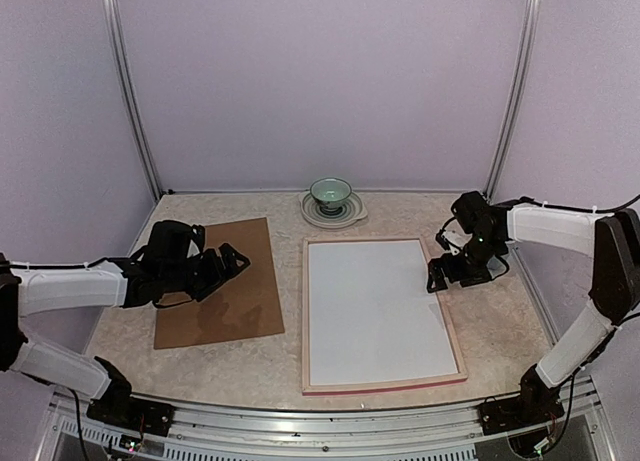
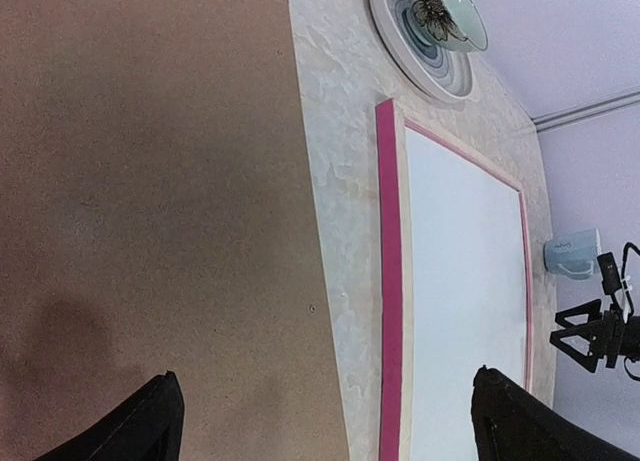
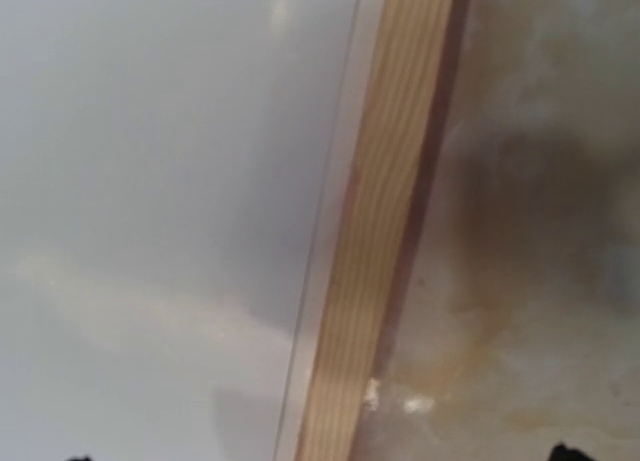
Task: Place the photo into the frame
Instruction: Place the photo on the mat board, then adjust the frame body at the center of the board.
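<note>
The table (image 1: 270,366) had a flat top of pale beige colour w/ a marble-like pattern. Four things lay directly on it, one of them a light blue mug on the right. On the left lay a thin brown rectangular board (image 1: 250,301) of fibre material, flat. Just beside it on the right, w/ a narrow strip of bare top btw. them, lay the large rectangular thin-rimmed frame (image 1: 385,385), pale wood side up and pink at the outer edge; a white surface (image 1: 375,311) filled its inside. Near the far edge, approx. in the middle, stood a round pale plate (image 1: 355,217) w/ rings, and it carried a small green-white bowl (image 1: 331,192).
</note>
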You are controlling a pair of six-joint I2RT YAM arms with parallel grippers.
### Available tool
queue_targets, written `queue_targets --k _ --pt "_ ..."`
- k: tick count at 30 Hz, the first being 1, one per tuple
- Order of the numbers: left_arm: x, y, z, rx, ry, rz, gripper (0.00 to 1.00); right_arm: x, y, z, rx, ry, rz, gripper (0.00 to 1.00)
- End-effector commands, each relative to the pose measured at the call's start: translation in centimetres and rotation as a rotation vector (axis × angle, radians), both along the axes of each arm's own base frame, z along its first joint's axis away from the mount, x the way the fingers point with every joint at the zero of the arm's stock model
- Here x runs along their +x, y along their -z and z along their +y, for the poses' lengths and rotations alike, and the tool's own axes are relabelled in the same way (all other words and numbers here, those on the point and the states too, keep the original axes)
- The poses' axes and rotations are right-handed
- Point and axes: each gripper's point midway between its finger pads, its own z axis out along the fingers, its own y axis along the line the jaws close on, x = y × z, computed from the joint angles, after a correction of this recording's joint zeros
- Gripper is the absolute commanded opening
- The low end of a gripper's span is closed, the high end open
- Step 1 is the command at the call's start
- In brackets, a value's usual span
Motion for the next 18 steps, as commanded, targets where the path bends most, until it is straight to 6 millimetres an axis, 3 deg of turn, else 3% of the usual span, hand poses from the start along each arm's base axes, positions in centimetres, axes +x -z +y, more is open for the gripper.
queue_targets --k 1,7,12,18 --pt "0.2 -0.1 0.8 0.038 -0.017 0.0 0.99 -0.5 0.2 0.9 0.054 0.013 -0.014 0.99" --pt "0.3 0.6 1.9 0.064 -0.048 0.01 0.99 -1.7 1.6 2.3 0.112 -0.007 0.019 0.99" --pt "0.8 2.1 5.1 0.13 -0.127 0.074 0.99 -2.3 2.6 4.0 0.14 -0.036 0.043 0.99" --pt "1.9 1.6 9.4 0.156 -0.226 0.076 0.99 -2.5 3.3 5.9 0.153 -0.075 0.058 0.99"
